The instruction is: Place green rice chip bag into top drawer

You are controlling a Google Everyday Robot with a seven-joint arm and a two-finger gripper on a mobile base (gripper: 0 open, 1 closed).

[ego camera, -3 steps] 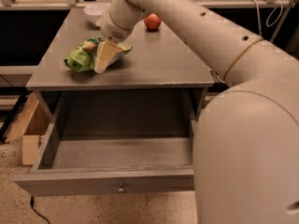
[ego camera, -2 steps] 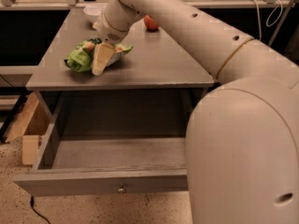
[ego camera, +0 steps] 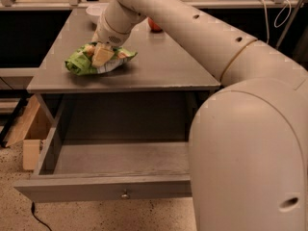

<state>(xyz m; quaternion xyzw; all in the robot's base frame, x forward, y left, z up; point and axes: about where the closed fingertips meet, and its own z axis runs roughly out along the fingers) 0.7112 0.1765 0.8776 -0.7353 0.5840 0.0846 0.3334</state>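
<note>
The green rice chip bag (ego camera: 78, 64) lies crinkled on the grey tabletop (ego camera: 163, 64), near its front left. My gripper (ego camera: 102, 56) is down on top of the bag, at its middle, with the wrist rising behind it. The top drawer (ego camera: 96, 188) below the tabletop is pulled fully open, its knob (ego camera: 125, 194) at the centre of the front panel. The drawer's inside (ego camera: 120, 158) holds nothing.
A white bowl (ego camera: 95, 11) stands at the back of the tabletop and a red apple (ego camera: 155, 26) lies to its right. My arm's large white body (ego camera: 250, 148) fills the right side. A wooden box (ego camera: 28, 129) and a cable (ego camera: 37, 218) are on the floor at left.
My gripper has shifted slightly left over the bag, and the arm's body has swung further into view at right. The bag and drawer stay where they were.
</note>
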